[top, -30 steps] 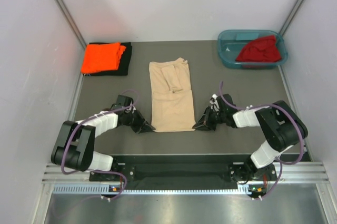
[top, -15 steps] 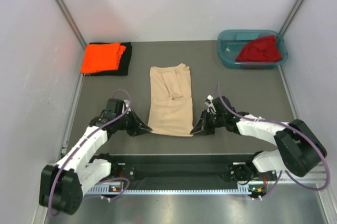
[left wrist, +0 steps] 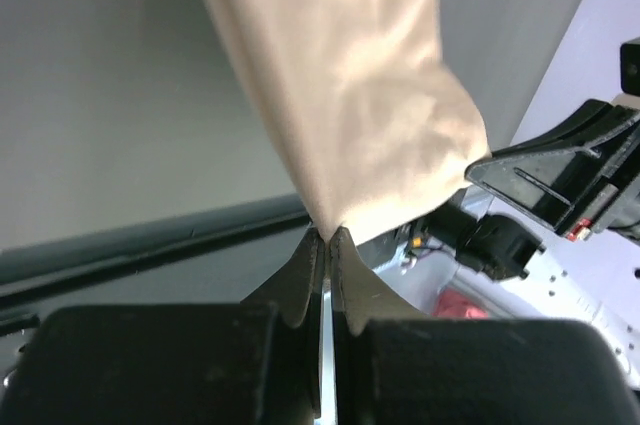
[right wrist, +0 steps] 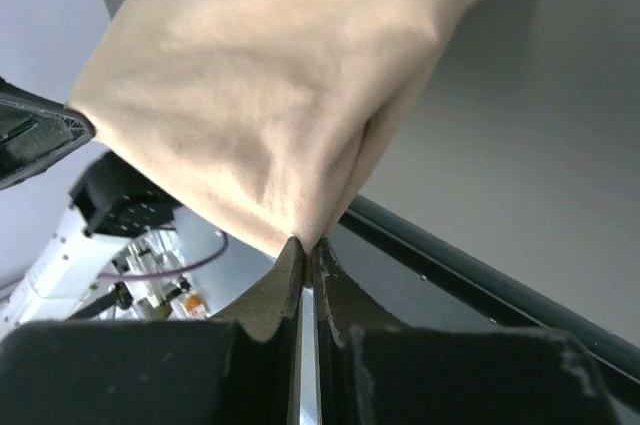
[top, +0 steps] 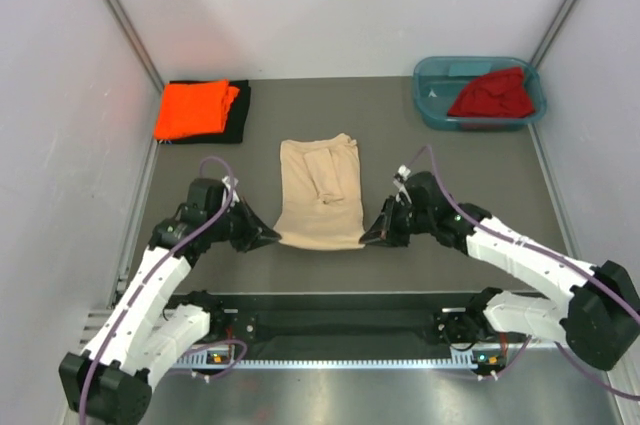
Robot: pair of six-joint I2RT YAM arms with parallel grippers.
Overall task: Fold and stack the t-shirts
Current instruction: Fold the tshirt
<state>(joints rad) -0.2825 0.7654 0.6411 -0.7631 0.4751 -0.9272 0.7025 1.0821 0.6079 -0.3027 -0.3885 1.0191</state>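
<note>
The beige-tan t-shirt (top: 320, 195) lies in the middle of the table (top: 420, 160). It is a soft, matte cloth folded into a long narrow panel, with a sleeve doubled over its far half. Its near hem sags in a shallow curve between its two corners, each of which is pinched. The left gripper (top: 268, 236) is clenched on the near left corner. In its wrist view the dark, tapered fingers (left wrist: 300, 275) meet on a small bunched point of cloth, which fans out wrinkled above them. The right gripper (top: 372, 235) is clenched on the near right corner in the same way, its fingertips pressed together on a gathered tip of fabric.

Four t-shirts are in view. The bright orange t-shirt (top: 194, 109) sits folded into a rough rectangle on top of the black t-shirt (top: 243, 117) at the far left corner. The dark red t-shirt (top: 492, 95) is heaped loosely in the teal plastic tub (top: 432, 105), a single translucent, round-cornered tub at the far right.
</note>
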